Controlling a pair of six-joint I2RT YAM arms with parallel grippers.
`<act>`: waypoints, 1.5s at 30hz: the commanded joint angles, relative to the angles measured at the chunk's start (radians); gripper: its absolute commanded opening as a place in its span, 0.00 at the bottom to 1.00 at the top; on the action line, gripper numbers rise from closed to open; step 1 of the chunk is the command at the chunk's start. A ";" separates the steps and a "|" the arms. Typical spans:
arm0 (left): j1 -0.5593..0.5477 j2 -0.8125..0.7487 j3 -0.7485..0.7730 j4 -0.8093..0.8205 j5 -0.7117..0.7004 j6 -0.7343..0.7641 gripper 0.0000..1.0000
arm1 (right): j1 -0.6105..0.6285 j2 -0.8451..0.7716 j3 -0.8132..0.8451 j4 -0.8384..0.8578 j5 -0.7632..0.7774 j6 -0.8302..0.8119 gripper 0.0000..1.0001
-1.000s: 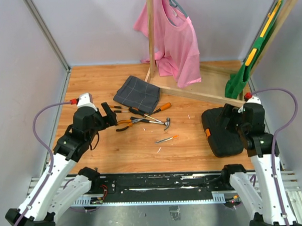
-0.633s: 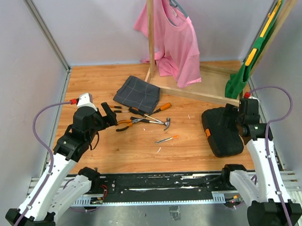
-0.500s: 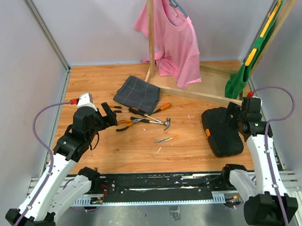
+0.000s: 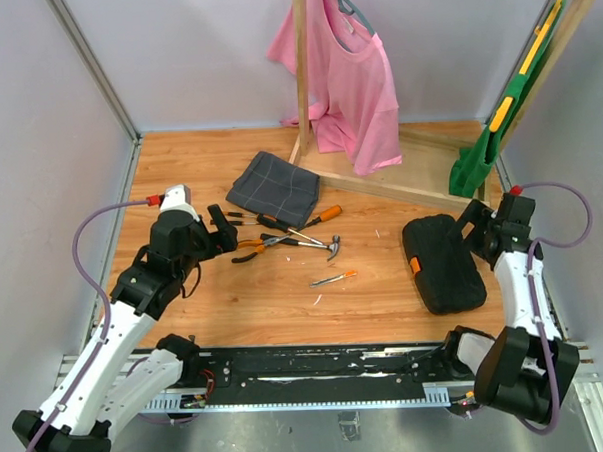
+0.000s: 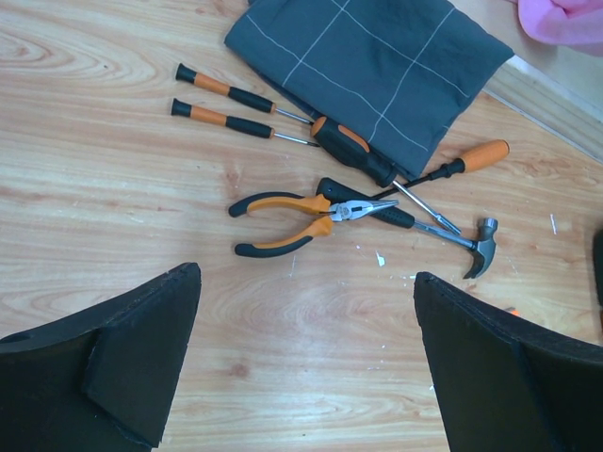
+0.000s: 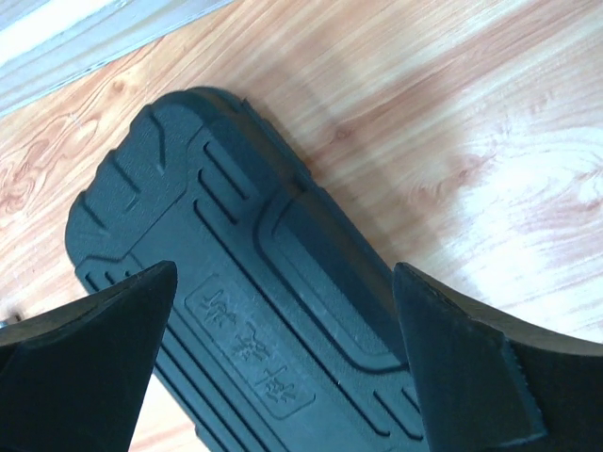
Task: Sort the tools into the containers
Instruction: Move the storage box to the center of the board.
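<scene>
The tools lie in a loose pile left of centre: orange-handled pliers (image 4: 257, 248) (image 5: 301, 221), a steel-headed hammer (image 4: 327, 247) (image 5: 448, 235), and several slim screwdrivers (image 4: 271, 222) (image 5: 231, 92). One small screwdriver (image 4: 334, 279) lies apart, nearer the front. My left gripper (image 4: 222, 229) (image 5: 303, 275) hovers open just left of the pile, with bare wood between its fingers. The black tool case (image 4: 441, 263) (image 6: 254, 311) lies shut at the right, its orange clasp facing left. My right gripper (image 4: 469, 229) (image 6: 285, 271) is open above the case's far right part, holding nothing.
A dark grey checked cloth (image 4: 274, 187) (image 5: 377, 56) lies just behind the tools, over some screwdriver tips. A wooden rack (image 4: 380, 188) with a pink shirt (image 4: 350, 84) stands at the back. A green garment (image 4: 488, 148) hangs at the back right. Grey walls enclose the table.
My right arm has come down and turned a little, its gripper still over the case's right part. The left arm has barely shifted. Both grippers stay open.
</scene>
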State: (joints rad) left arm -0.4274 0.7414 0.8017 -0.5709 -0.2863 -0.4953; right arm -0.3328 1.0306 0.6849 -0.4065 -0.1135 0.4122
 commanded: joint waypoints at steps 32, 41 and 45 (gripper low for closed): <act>0.009 0.019 0.001 0.038 0.036 0.027 0.99 | 0.177 -0.084 -0.210 0.058 -0.190 0.208 0.99; 0.009 0.024 0.001 0.038 0.039 0.027 0.99 | 0.439 -0.276 -0.223 -0.030 -0.021 0.344 0.99; 0.009 0.023 0.001 0.038 0.040 0.026 0.99 | 0.443 -0.321 -0.169 -0.168 0.107 0.257 0.99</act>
State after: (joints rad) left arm -0.4274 0.7647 0.8017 -0.5552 -0.2550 -0.4778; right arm 0.0929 0.7483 0.4553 -0.4168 -0.1684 0.7086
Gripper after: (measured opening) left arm 0.993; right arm 0.989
